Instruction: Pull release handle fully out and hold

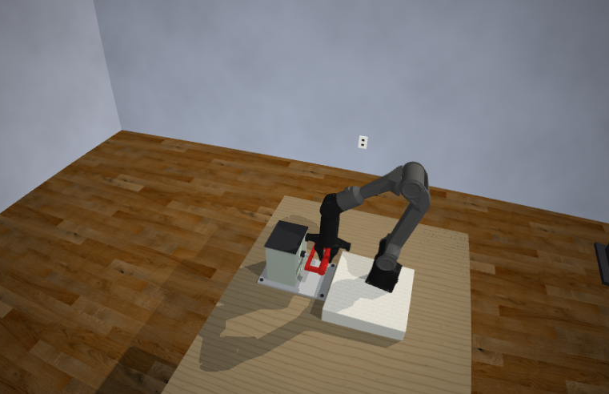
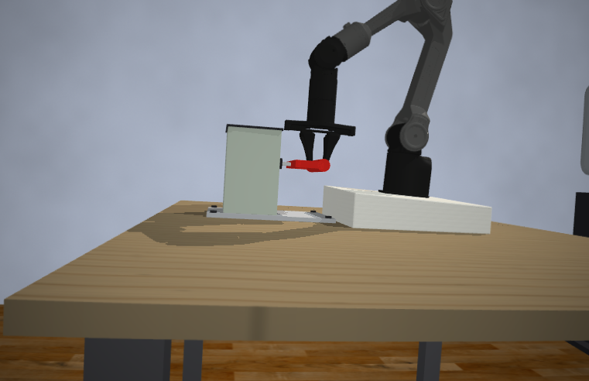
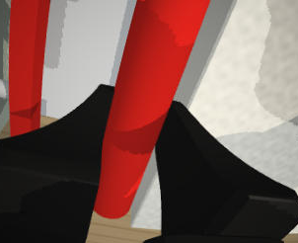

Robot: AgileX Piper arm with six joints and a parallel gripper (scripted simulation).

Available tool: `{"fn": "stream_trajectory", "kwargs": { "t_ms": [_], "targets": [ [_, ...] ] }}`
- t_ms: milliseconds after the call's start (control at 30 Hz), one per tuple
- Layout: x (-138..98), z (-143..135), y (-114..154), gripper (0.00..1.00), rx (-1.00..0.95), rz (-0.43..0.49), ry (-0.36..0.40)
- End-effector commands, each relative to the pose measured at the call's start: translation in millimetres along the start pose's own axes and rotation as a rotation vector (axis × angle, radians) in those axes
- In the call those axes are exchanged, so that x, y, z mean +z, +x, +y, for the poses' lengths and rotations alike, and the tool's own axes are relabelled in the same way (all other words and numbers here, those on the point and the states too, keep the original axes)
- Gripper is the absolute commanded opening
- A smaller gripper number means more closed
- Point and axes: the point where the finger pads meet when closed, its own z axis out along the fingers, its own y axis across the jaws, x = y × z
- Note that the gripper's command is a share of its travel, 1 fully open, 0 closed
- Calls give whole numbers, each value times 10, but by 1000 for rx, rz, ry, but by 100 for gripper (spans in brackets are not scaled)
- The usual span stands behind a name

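The red U-shaped release handle (image 1: 315, 268) (image 2: 309, 166) (image 3: 161, 58) sticks out from the side of a pale green box (image 1: 281, 263) (image 2: 251, 170) with a black lid. The box stands on a grey base plate (image 1: 314, 287) (image 2: 299, 216). A short length of thin rod shows between the box and the handle in the exterior view. My gripper (image 1: 322, 256) (image 2: 319, 158) (image 3: 135, 111) comes down from above and is shut on the handle's round grip bar. The black fingers sit on either side of the bar in the wrist view. The fingers hang clear of the base plate.
The arm's base stands on a white block (image 1: 374, 302) (image 2: 407, 211) just right of the base plate, on a wooden table (image 1: 314, 352) (image 2: 282, 278). A dark object (image 1: 606, 264) (image 2: 587, 215) stands at the far right.
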Motion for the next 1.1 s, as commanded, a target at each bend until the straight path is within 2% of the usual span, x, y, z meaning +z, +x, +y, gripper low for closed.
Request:
{"fn": "stream_trajectory", "kwargs": {
  "t_ms": [0,700,1067],
  "targets": [
    [3,-83,3,0,-1,0,14],
    [-1,-500,3,0,-1,0,14],
    [-2,-580,3,0,-1,1,14]
  ]
}}
